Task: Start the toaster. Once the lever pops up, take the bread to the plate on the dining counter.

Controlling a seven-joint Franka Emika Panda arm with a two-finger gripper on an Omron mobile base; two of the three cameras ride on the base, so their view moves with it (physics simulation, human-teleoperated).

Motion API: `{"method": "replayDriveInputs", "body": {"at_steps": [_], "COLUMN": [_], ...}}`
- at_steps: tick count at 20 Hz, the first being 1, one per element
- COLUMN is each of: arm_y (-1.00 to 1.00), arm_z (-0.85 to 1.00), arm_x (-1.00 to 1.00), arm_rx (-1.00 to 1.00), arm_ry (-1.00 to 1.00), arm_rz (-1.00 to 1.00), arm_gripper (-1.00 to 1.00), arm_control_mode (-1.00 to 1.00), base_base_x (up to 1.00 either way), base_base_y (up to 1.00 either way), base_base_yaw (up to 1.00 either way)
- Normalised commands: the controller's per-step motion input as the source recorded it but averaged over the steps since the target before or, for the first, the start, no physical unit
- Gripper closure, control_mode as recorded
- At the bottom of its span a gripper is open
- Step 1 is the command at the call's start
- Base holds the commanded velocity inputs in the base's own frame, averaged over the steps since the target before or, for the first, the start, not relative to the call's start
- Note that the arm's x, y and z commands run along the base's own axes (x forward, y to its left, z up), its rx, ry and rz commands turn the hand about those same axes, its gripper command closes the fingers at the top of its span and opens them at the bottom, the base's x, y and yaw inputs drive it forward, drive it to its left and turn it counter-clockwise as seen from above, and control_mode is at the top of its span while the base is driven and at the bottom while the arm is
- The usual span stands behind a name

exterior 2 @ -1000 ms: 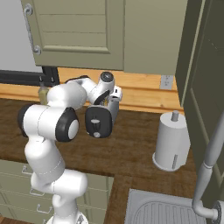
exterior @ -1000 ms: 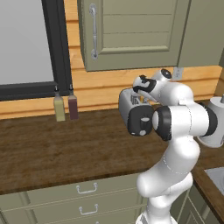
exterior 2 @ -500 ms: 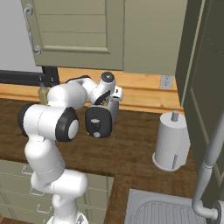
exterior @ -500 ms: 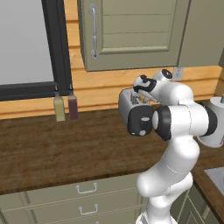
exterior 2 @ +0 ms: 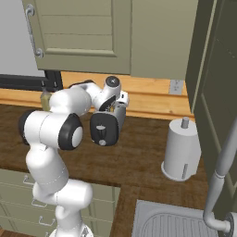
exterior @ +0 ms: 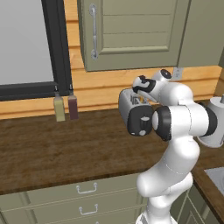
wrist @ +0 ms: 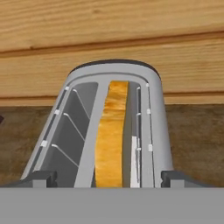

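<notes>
While over toaster (wrist: 114,127), gripper (wrist: 109,177) open.

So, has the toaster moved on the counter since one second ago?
No. The toaster sits at the same place against the two bottles in the left base view, and equally far from the paper towel roll in the right one.

Kitchen: wood counter (exterior: 52,148), cabinets (exterior: 131,33), sink (exterior 2: 171,222).

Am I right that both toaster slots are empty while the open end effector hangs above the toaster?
Not quite: the hand view shows the bread standing in one slot of the toaster; the other slot is empty. The open end effector does hang above it.
</notes>
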Motion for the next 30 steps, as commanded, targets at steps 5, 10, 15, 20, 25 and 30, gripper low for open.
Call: {"method": "replayDriveInputs", "body": {"at_steps": [5,10,15,20,25,30], "arm_y": [0.09,0.03,0.07,0.3,0.02,0.0], "arm_z": [-0.6,-0.73,-0.63,-0.27,-0.27,-0.23], "arm_x": [-0.11,-0.17,-0.29,-0.14,0.01,0.08], "arm_rx": [0.0,0.0,0.0,0.0,-0.03,-0.07], "arm_ry": [0.0,0.01,0.04,0.0,0.0,-0.05], "arm_rz": [0.0,0.0,0.0,0.06,0.02,0.0], "arm_gripper": [-1.0,-1.0,-1.0,-1.0,-1.0,-1.0], "arm_control_mode": [-1.0,-1.0,-1.0,-1.0,-1.0,-1.0], "base_base_x": [0.0,0.0,0.0,0.0,0.0,0.0], "base_base_y": [0.0,0.0,0.0,0.0,0.0,0.0], "base_base_yaw": [0.0,0.0,0.0,0.0,0.0,0.0]}}
